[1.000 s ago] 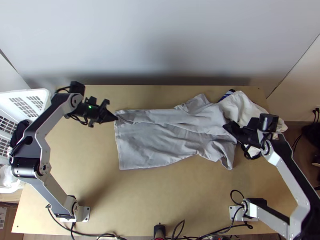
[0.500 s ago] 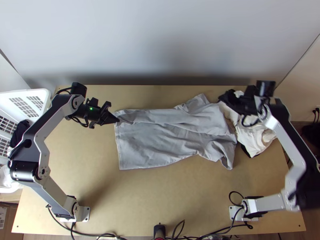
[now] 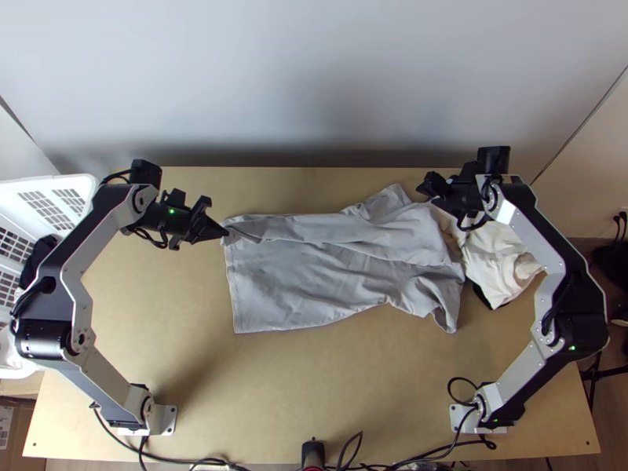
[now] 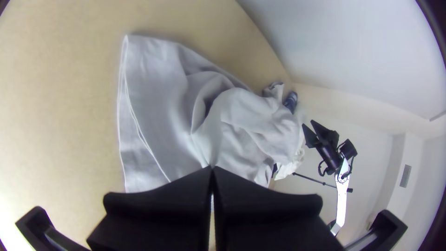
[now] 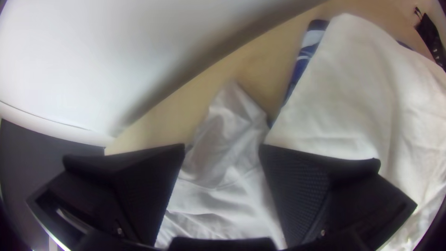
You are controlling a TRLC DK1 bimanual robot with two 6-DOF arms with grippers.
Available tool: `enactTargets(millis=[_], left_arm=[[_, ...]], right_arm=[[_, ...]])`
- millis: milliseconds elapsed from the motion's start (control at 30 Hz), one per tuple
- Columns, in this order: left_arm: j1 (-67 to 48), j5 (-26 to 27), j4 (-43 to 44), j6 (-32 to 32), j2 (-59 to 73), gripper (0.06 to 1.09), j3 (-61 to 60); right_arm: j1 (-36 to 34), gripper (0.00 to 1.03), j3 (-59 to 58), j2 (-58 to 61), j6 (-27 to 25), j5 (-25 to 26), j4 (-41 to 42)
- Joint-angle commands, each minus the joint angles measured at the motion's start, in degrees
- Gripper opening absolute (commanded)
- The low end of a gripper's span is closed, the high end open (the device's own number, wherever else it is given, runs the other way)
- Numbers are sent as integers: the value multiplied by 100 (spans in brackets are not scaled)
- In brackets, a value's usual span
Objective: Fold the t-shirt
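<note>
In the top view, the t-shirt (image 3: 314, 275) lies wrinkled, partly folded, mid-table; the left gripper (image 3: 226, 233) is at its ten o'clock corner, the right gripper (image 3: 429, 194) at one o'clock. In the left wrist view, fingers are pressed together, pinching the hem, we judge; so small a bite may slip under pull. In the right wrist view, fingers are spread over the sleeve (image 5: 227, 135) – we could catch the neighbouring white cloth (image 5: 344, 93) too.

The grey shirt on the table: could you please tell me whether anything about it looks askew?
Yes. In the top view, the shirt has a fairly straight left end, but its right end is crooked and rumpled, pressed against the cream cloth, so it looks lopsided. I see no damage.
</note>
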Motion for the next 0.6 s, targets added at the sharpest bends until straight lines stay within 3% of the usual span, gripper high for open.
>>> enactTargets(millis=[0, 567], left_arm=[[-8, 6, 4, -14, 22, 9, 76], [45, 6, 4, -14, 48, 9, 85]], right_arm=[[-11, 74, 68, 252, -8, 139, 2], [174, 72, -398, -38, 53, 227, -86]])
